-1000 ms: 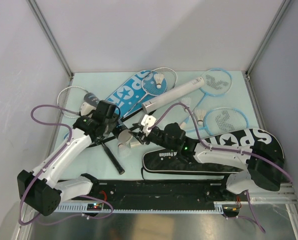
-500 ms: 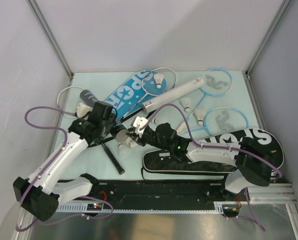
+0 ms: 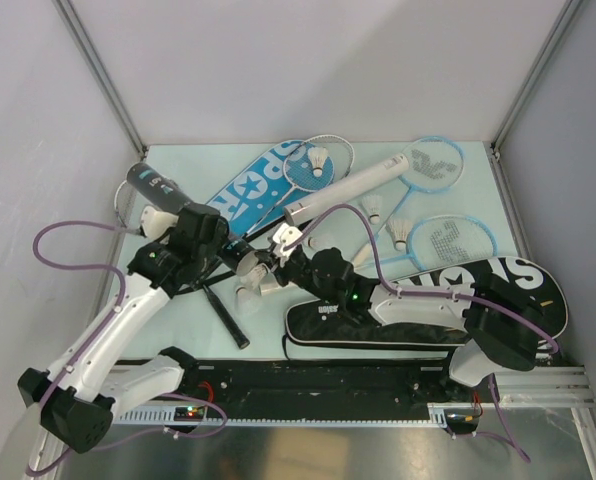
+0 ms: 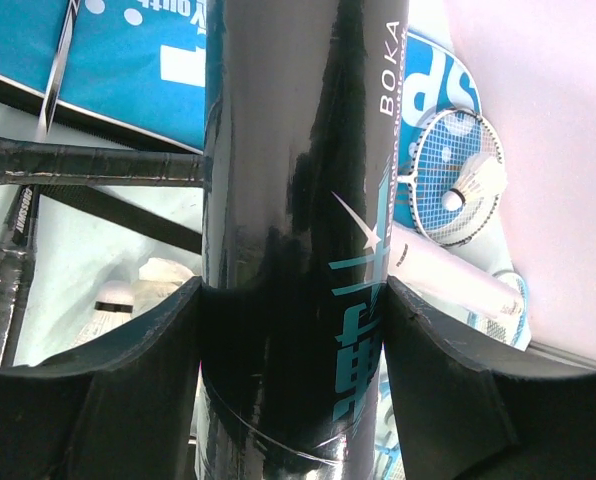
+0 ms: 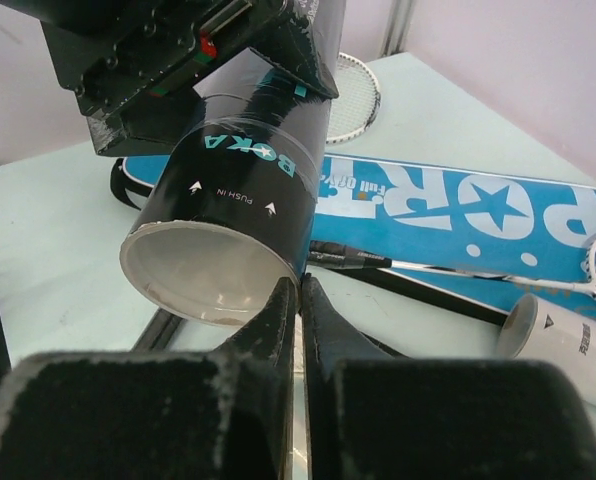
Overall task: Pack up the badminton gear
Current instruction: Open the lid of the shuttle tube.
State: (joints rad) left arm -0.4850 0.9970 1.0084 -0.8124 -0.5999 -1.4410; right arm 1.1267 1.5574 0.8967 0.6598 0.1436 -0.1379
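Top: black tube, glossy, teal print, tilted, raised over table's left part; closed end far-left, open end toward centre. Left gripper clamped across tube; arm extended forward. Right gripper at open end; arm stretched leftward over black cover.

Left wrist: both fingers pressed on tube's sides; blue cover beneath.

Right wrist: tube mouth open, pale inside, "PUSH IN" band. Fingers pressed together, nothing between, tips at mouth's lower rim.

A pale green bench lies under the left claw and right claw. Plain grey walls rise beyond them, joined by slanting metal posts (one far left, one far right). Nearer than the claws runs a black rail, then sheet metal.
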